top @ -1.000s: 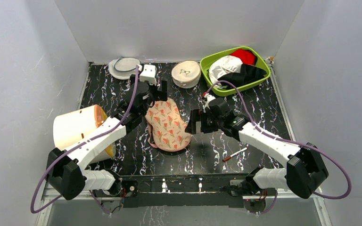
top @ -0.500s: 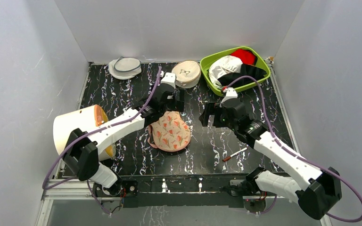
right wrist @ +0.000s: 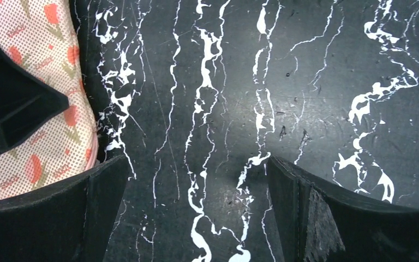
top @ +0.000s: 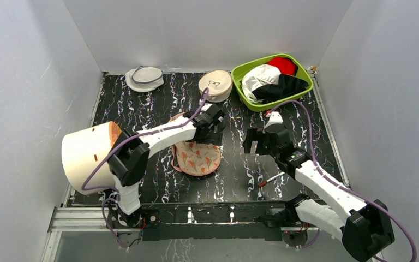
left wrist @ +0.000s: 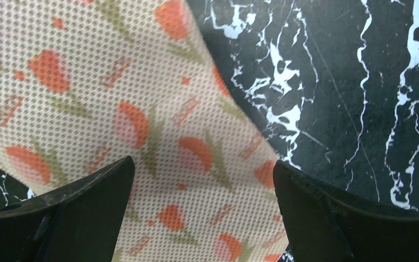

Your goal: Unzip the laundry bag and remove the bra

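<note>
The laundry bag lies flat near the middle of the desk, a little toward its near edge. It shows no opening and no bra, so I take the bra to be zipped inside. The left gripper hangs right over the bag's far end with jaws spread wide and empty, seemingly hunting for the zip pull. The right gripper, equally released, hovers over bare marble just beside the bag on its right-edge side, probably ready to pin the fabric.
</note>
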`<state>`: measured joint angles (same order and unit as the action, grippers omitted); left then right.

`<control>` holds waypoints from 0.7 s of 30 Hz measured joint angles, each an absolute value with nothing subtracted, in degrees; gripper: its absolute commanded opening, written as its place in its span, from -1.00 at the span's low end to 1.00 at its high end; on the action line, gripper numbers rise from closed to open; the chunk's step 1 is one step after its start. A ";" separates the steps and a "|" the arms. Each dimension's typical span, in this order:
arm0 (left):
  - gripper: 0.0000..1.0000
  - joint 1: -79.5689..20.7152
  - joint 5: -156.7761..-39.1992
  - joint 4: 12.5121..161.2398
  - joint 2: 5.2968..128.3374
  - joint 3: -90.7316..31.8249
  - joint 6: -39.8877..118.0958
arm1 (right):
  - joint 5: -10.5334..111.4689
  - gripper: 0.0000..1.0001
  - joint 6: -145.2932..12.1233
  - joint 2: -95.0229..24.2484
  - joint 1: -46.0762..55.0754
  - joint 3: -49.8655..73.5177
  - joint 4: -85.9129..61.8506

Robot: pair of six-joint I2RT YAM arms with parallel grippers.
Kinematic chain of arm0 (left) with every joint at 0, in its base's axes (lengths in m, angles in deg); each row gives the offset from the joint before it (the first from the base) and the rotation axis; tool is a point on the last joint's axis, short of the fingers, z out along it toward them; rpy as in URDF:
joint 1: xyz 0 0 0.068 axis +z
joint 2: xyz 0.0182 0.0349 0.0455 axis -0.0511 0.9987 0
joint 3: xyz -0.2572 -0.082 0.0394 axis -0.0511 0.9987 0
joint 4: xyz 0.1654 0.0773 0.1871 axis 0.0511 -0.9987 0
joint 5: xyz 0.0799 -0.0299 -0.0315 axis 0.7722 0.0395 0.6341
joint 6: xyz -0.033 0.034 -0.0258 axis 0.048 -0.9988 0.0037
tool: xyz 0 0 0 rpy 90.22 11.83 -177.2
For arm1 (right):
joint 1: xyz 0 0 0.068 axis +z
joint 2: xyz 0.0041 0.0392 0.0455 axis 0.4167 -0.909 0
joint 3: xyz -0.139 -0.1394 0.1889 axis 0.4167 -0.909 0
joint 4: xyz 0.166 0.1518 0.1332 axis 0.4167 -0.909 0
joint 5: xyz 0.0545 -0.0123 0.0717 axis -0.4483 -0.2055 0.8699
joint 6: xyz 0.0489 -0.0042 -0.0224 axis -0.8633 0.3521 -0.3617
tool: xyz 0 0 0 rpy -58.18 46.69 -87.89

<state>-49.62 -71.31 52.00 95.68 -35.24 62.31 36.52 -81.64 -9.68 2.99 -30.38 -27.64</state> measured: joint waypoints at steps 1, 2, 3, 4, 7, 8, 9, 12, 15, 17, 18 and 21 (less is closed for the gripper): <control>0.97 -50.04 -70.87 50.77 97.45 -37.16 62.53 | 36.65 0.96 -81.27 -9.40 2.46 -30.90 -27.21; 0.97 -50.43 -70.39 49.48 99.26 -39.28 62.72 | 36.72 0.96 -80.98 -8.98 2.09 -31.34 -26.79; 0.97 -50.67 -69.91 48.59 100.86 -41.01 62.86 | 36.76 0.96 -80.76 -8.35 1.90 -31.89 -26.03; 0.97 -50.87 -69.10 47.19 102.83 -43.24 62.97 | 36.76 0.96 -80.61 -7.74 1.76 -32.34 -25.44; 0.74 -51.55 -66.85 44.28 108.88 -48.85 63.12 | 36.94 0.96 -80.13 -6.27 1.00 -33.31 -23.73; 0.60 -51.68 -66.44 43.74 110.32 -49.51 63.10 | 36.98 0.96 -80.00 -6.23 0.69 -33.35 -23.36; 0.47 -51.77 -66.11 43.25 111.70 -49.66 62.86 | 37.00 0.96 -79.87 -6.23 0.34 -33.37 -22.99; 0.09 -51.88 -66.28 42.97 112.27 -49.36 62.11 | 37.00 0.96 -79.56 -6.42 -0.29 -33.39 -22.53; -0.24 -51.88 -67.22 44.46 110.30 -46.73 60.23 | 37.02 0.96 -79.41 -6.91 -0.44 -33.39 -22.16; -0.47 -51.90 -68.62 46.51 107.35 -43.26 58.14 | 37.20 0.96 -79.34 -7.08 -0.55 -33.39 -22.00; -0.49 -51.90 -69.41 47.32 105.49 -41.49 57.09 | 37.24 0.96 -79.34 -7.12 -0.55 -33.39 -21.94; -0.49 -51.90 -71.84 50.23 98.11 -36.33 53.09 | 37.77 0.96 -79.32 -7.17 -0.66 -33.39 -21.76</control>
